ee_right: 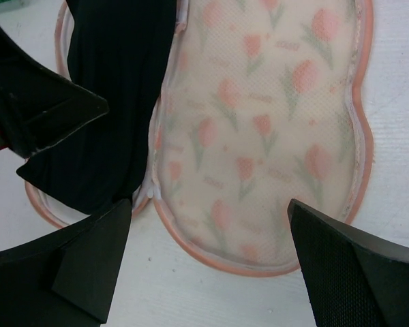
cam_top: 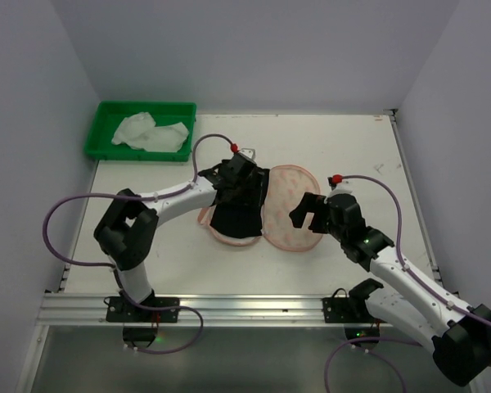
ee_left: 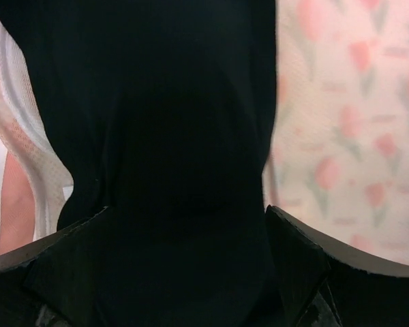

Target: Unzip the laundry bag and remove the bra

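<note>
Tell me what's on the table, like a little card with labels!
laundry bag: unzipped, lying open flat
bra: black, resting on the bag's half nearer the left arm
left claw: open, right over the bra
right claw: open, above the bag's tulip-print half
green tray: far left corner, white cloth inside

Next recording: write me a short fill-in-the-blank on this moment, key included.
1. The black bra lies on the ____ half of the laundry bag in the top view.
2. The right hand has its jaws ____.
3. The white cloth sits in the ____ tray.
Missing: left; open; green.
</note>
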Available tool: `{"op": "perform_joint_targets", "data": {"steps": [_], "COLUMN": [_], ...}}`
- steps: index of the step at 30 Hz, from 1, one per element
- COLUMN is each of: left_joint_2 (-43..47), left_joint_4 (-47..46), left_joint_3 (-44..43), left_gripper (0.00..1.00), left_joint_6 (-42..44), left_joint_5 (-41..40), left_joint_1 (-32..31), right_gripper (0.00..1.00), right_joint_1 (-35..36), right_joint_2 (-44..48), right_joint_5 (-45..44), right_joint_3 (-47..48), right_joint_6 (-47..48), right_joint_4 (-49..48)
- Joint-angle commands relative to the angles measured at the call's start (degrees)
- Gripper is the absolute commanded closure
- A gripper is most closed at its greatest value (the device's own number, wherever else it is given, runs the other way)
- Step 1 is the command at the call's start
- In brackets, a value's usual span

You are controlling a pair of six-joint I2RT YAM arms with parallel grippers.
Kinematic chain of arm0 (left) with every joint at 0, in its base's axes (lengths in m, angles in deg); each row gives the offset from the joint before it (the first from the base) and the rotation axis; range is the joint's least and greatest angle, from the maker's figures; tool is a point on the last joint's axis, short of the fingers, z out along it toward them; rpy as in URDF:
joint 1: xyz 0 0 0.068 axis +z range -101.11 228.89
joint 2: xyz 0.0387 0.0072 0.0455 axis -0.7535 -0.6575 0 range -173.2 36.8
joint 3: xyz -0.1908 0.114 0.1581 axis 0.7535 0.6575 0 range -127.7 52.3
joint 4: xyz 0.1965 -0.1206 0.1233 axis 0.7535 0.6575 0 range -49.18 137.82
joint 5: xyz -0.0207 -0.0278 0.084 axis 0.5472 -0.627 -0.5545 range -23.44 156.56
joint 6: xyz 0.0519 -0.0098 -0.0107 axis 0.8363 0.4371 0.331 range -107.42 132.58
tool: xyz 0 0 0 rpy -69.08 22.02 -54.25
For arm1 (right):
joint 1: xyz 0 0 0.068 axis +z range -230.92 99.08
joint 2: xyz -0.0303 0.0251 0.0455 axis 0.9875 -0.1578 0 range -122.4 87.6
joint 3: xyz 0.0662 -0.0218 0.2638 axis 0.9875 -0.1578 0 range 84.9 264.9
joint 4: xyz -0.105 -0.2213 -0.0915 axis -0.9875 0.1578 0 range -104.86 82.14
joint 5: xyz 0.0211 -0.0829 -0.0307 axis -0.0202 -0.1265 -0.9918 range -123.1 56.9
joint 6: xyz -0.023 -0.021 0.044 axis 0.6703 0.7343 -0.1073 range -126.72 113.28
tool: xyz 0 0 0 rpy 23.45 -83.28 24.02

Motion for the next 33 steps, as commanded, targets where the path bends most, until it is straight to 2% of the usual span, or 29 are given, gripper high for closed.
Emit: {"op": "perform_joint_targets", "data": {"steps": [1,5,8,11,12,14,15,18,24,33], "left_joint_2": [-2.49,-7.5,-9.7,-11.02,-11.03,-9.46,-8.49,-4.1,4.08,15.16], "left_joint_4": [0.75,0.05,-1.7,-3.11,-3.21,-3.38,-3.38,-3.12,-0.4,2.24], "left_joint_3": [-1.86,-3.35,-2.57,-0.82,-0.37,0.77,1.73,3.06,0.87,-9.59], "left_gripper": [0.07,0.12,0.2,0.37,0.5,0.69,0.86,1.0,1.0,1.0], "left_joint_6": [0.18,-0.52,-1.93,-3.25,-3.77,-4.13,-4.22,-4.13,-3.43,-1.06], "left_joint_5": [-2.0,-2.0,-2.79,-2.44,-2.0,-1.21,-1.03,-0.86,-0.06,-3.57], "left_joint_1": [0.47,0.47,0.47,0.47,0.47,0.47,0.38,0.2,0.2,3.01], "right_gripper": [0.01,0.01,0.01,0.01,0.01,0.01,0.01,0.01,0.01,0.01], "right_joint_1": [-0.25,-0.25,-0.33,-0.33,-0.33,-0.33,-0.33,-0.33,-0.33,-0.33], "right_joint_2": [0.26,0.96,1.23,1.14,1.05,1.4,1.49,2.19,2.89,5.62], "right_joint_5": [-0.77,-0.33,0.37,0.99,1.42,1.69,1.86,2.48,3.18,2.57], "right_joint_3": [1.71,1.09,0.13,-0.58,-0.67,-0.93,-1.11,-1.72,-1.63,-2.6], "right_joint_6": [-0.66,-0.48,-0.39,-0.48,-0.48,-0.39,-0.13,0.04,0.66,0.66], "right_joint_4": [-1.39,-1.83,-2.44,-3.15,-3.24,-3.5,-3.59,-4.73,-5.17,-5.17]}}
